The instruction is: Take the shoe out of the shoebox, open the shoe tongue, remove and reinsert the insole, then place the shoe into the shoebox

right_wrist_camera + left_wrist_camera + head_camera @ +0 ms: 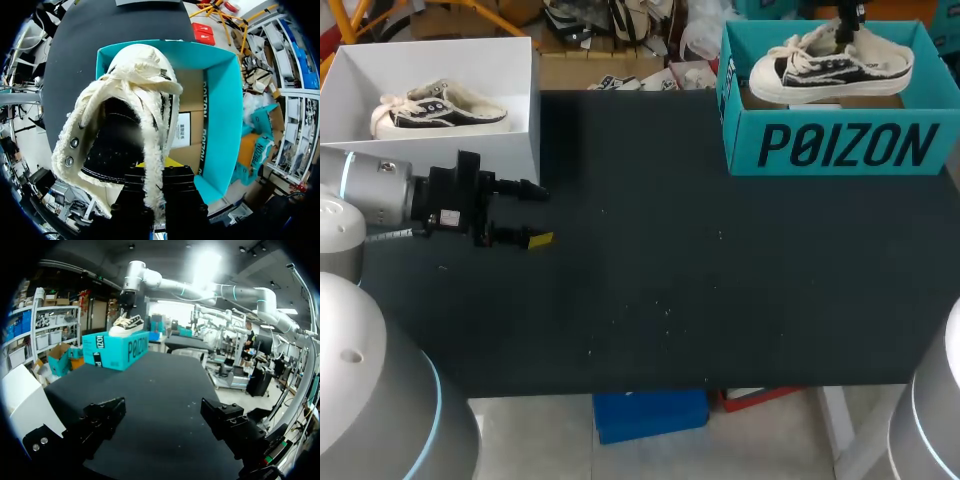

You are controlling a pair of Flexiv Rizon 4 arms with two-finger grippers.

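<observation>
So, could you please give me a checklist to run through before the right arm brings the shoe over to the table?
1. Grip: right tool shut on the shoe by its fleecy collar: ok.
2. Sole above the teal shoebox rim, by the left wrist view: ok.
3. Bare table in front of the shoebox for set-down: ok.
4. The left tool open, off by the white box: ok.
5. The laces free of the shoebox: ok.
</observation>
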